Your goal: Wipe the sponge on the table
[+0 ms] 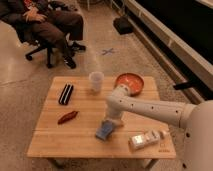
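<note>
At the front-middle of the wooden surface (85, 145), the gripper (108, 125) is down low on the light-blue sponge (103, 132), fingers pinching its upper end. The sponge sits tilted; whether its lower edge meets the wood is hard to call. The white arm (150, 107) reaches in from the right. A white-and-yellow packet (145, 140) lies near the sponge, to its right. At the back are an orange bowl (129, 82) and a clear cup (96, 81). Over on the left lie a dark red oblong object (67, 117) and a black case (66, 94).
</note>
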You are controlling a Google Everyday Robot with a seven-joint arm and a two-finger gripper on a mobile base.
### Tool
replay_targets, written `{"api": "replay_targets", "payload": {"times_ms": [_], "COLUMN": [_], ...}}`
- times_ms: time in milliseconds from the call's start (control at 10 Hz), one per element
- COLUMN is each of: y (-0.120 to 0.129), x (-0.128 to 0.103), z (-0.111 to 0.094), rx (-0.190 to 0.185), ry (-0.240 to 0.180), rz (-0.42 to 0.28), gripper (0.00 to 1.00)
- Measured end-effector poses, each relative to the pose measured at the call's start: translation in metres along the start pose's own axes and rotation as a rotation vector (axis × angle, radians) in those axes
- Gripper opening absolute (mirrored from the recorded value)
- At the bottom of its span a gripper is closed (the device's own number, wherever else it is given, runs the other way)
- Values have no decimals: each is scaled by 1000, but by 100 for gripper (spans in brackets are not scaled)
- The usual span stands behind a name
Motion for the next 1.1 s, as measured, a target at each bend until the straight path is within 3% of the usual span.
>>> {"api": "replay_targets", "payload": {"times_ms": [800,1100], "y": [-4,0], "x": [8,9], "z": [-3,-4], "rx": [-2,-5], "ry": [7,9], "rz": [-14,-9], "gripper": [58,32]}}
